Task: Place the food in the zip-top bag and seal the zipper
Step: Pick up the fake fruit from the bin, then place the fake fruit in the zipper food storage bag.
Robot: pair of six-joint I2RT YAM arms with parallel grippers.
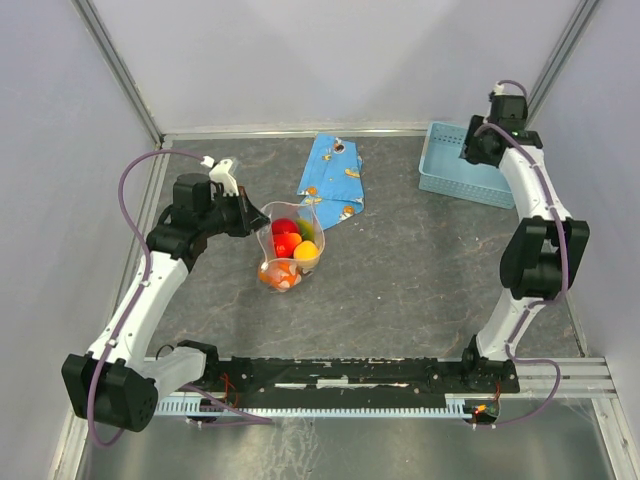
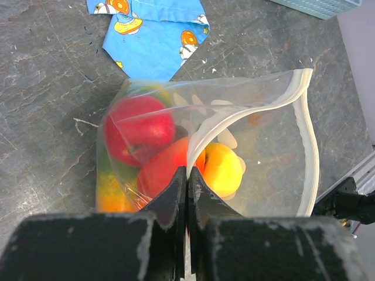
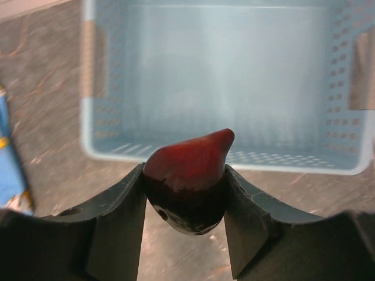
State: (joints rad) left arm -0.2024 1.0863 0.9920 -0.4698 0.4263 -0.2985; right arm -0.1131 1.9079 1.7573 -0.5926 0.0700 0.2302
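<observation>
Pinch first: my left claw (image 2: 187, 196) is clamped tight on the zip-top bag (image 2: 263, 175) at its zipper (image 2: 310, 140). The strip runs off ahead of the fingertips and loops round to the right, so the mouth gapes on the claw's right. Red, orange and yellow food (image 2: 137, 129) sits inside, just ahead of the tips. My right claw (image 3: 185, 175) stands half spread, gripping a dark red fruit (image 3: 193, 155). Its long axis points away from the claw, tip leaning right, with the light-blue basket (image 3: 293, 167) ahead.
</observation>
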